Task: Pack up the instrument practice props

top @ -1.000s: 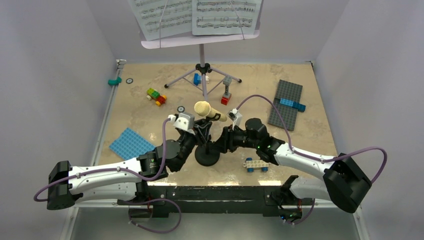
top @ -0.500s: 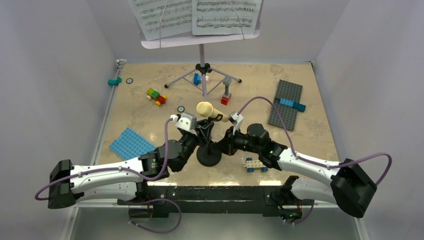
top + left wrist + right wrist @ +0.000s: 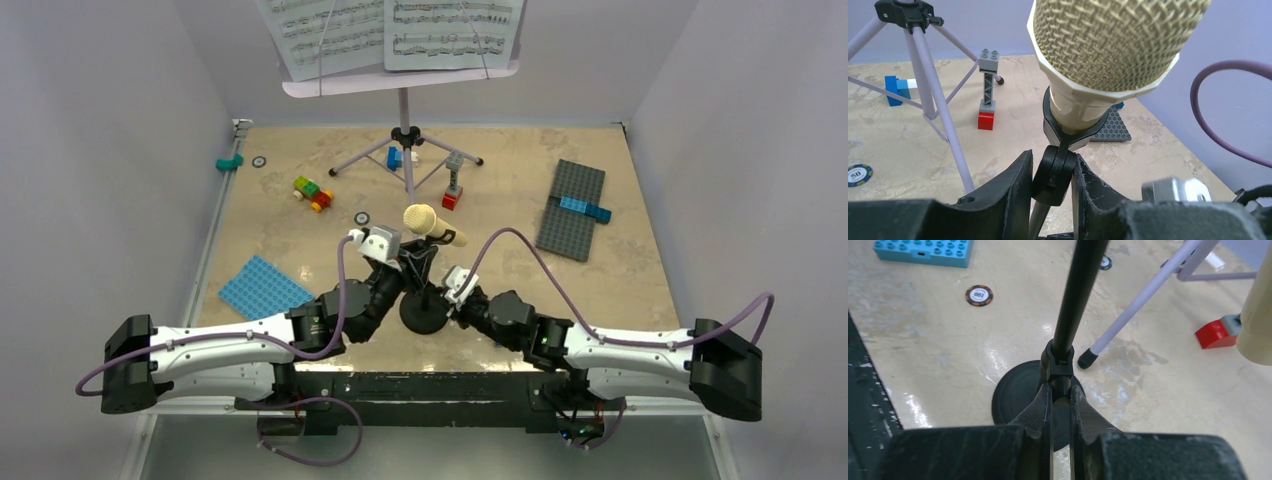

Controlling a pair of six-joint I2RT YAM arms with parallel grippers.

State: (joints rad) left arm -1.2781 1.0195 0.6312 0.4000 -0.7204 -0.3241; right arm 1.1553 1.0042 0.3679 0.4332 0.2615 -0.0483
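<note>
Right pincer [image 3: 1060, 386] closed, clamping mic stand [image 3: 1079, 295] halfway up

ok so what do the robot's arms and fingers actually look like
Both arms match: the left arm and right arm have white links with chunky black joints, a lilac cable looping to a small silver wrist camera, and matte black fingers.

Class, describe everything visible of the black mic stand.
The black mic stand stands on the marbled table. It has a round flat base, a thin matte pole, and a swivel joint and clip on top. The clip holds the cream microphone. The left hand clamps the swivel joint; the right hand clamps the pole about halfway up.
</note>
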